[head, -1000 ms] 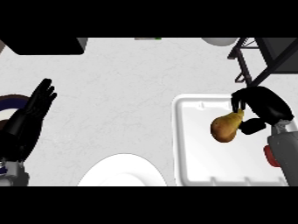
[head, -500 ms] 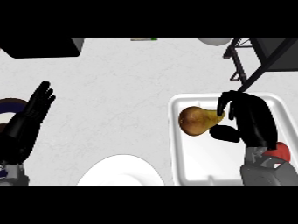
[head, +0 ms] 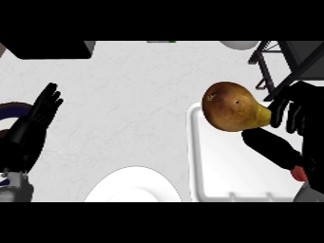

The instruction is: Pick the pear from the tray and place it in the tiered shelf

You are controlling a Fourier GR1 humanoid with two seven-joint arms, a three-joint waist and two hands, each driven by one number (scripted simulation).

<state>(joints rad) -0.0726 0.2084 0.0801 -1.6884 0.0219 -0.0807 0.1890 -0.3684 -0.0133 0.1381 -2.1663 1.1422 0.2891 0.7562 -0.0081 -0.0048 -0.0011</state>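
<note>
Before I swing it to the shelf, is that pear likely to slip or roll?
The pear is held by its narrow end in the right hand, with the wide body sticking out, so it may pivot in the hold. Its skin looks smooth, possibly slippery. Being rounded, it will probably roll once set on the tiered shelf.

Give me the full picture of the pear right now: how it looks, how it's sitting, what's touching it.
The pear is brownish-gold with darker mottled patches and a small dark spot on its skin. Its broad rounded end points left, and its narrow neck points right into the right hand, whose black fingers and thumb curl round that end. It appears lifted, overlapping the upper left corner of the white tray rather than lying in it. Nothing else touches it. The dark tiered shelf stands above and right of it.
</note>
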